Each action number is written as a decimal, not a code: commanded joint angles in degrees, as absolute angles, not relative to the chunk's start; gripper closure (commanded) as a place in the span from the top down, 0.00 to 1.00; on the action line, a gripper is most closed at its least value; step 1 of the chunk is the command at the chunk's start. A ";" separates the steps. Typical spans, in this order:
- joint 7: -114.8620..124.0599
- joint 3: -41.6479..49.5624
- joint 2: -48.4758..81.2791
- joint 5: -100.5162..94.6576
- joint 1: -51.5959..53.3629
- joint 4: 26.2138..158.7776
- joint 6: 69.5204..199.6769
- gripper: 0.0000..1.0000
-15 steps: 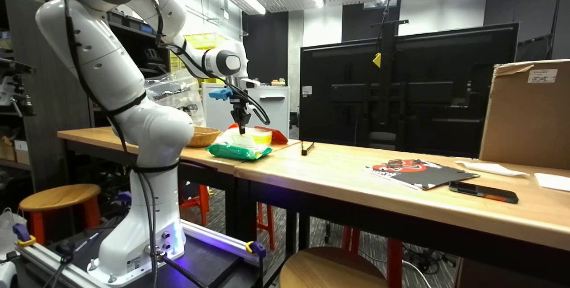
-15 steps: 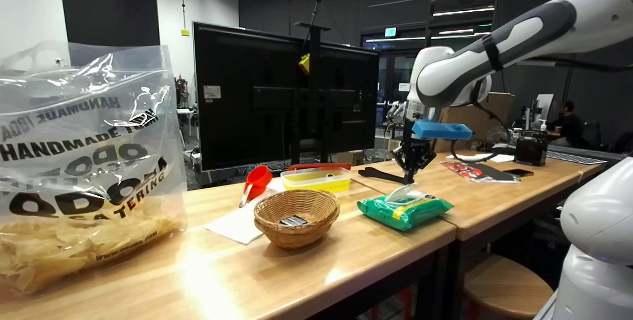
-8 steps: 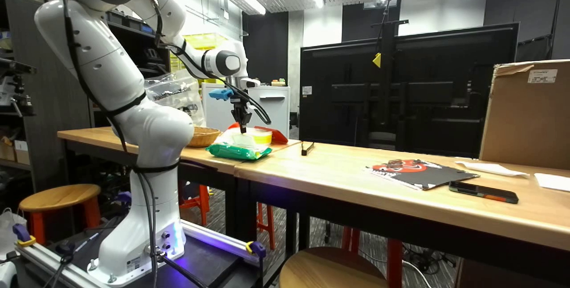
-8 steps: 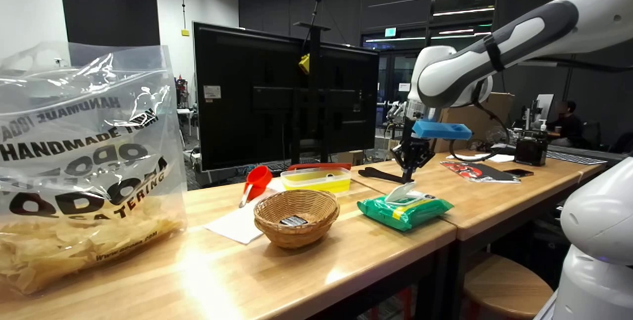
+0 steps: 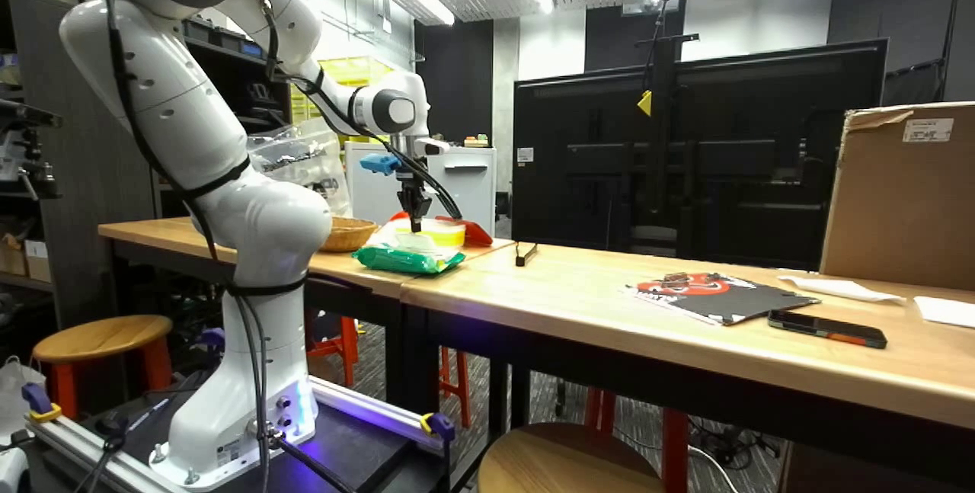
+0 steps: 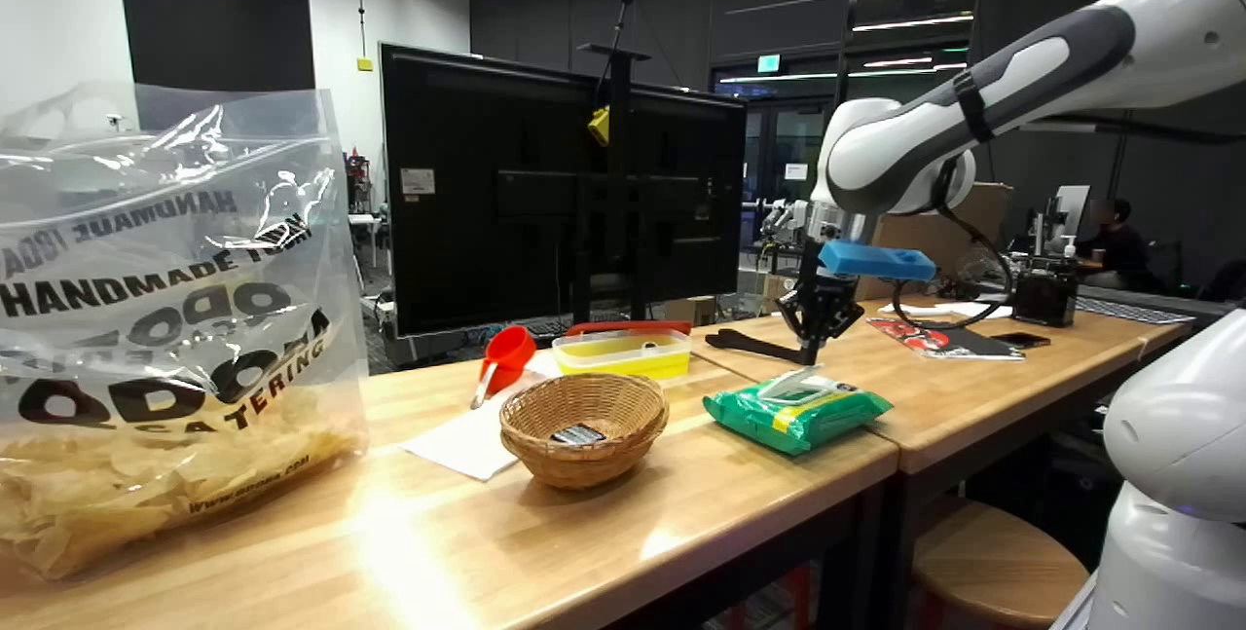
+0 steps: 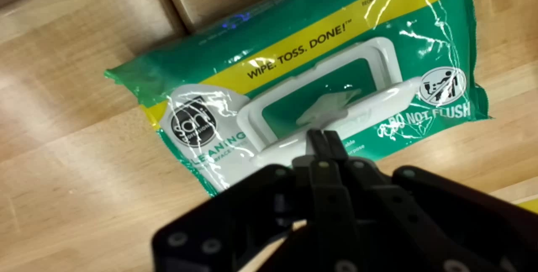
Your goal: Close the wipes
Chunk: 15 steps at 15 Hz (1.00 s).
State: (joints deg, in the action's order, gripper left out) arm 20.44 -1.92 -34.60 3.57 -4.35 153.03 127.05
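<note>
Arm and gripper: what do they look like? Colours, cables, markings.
The arm is white and rounded, with dark grey panels. Black cables run along it, held by black straps. The label on its base is too small to read. The gripper is black and angular, with round screw heads and narrow, blunt fingers. Above it is a blue block.

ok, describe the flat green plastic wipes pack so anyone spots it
Find where the pale wooden tables meet. There, below the black gripper, lies the flat green pack; unlike the round brown wicker basket nearby, it has an open white plastic lid.
</note>
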 commanded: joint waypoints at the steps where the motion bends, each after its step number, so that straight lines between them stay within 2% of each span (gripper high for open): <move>1: 18.77 -0.17 -32.23 6.18 -4.63 152.52 123.85 0.00; 15: 13.67 4.49 -23.02 15.03 -4.30 149.68 122.50 0.00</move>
